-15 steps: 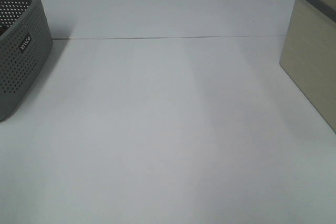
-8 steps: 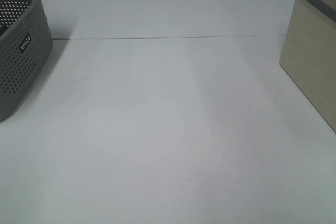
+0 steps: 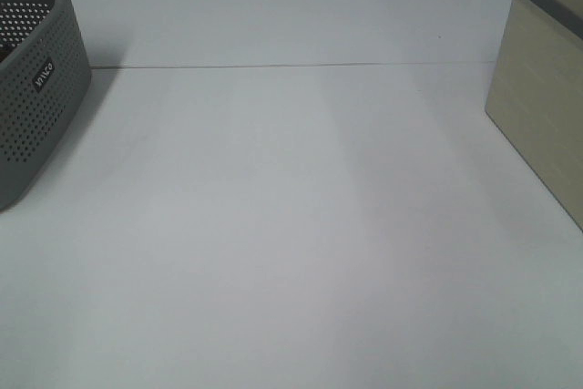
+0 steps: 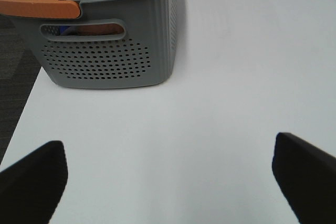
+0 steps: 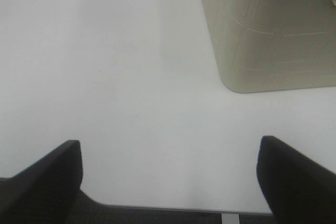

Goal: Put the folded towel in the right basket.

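Nothing has shifted on my head feed since a second ago. Left gripper (image 4: 168, 179) and right gripper (image 5: 168, 182) both hang spread wide, empty, above the white table (image 3: 291, 225). I can't see the folded towel; the beige right basket (image 3: 545, 97) sits at the table's right edge.

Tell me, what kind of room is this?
Probably a robot test lab: a plain white table with a grey basket and a beige basket, nothing homey around.
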`<control>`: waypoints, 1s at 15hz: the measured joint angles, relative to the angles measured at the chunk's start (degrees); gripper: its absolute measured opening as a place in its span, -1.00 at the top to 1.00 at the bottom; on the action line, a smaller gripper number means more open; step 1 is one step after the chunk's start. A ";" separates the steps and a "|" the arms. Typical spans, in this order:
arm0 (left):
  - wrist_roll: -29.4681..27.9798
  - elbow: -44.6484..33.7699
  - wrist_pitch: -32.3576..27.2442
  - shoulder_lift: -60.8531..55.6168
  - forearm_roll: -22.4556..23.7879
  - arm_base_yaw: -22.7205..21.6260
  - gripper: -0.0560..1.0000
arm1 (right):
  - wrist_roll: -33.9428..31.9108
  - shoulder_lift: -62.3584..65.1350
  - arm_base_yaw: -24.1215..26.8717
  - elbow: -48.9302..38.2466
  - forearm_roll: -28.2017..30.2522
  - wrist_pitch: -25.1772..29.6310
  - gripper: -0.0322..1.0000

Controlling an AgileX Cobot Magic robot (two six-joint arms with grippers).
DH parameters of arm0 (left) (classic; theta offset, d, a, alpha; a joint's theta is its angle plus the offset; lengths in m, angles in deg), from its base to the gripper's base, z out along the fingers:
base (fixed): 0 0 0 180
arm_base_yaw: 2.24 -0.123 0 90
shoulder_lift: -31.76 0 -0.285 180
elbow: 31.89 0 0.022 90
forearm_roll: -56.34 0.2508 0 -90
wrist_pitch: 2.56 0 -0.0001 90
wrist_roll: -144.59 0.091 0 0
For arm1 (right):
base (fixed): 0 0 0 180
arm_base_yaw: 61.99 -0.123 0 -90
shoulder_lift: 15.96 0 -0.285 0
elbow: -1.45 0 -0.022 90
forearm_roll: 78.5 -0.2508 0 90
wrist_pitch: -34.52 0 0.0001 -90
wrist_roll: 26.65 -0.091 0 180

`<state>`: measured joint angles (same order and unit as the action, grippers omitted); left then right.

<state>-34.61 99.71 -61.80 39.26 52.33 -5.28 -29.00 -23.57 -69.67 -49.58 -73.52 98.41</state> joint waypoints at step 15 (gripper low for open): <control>0.00 0.00 0.00 0.00 0.00 0.00 -0.98 | 0.06 0.00 0.00 -0.11 -0.11 -0.57 -0.75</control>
<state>-34.61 99.71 -61.80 39.26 52.33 -5.28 -28.94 -23.57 -69.67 -49.70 -73.63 97.84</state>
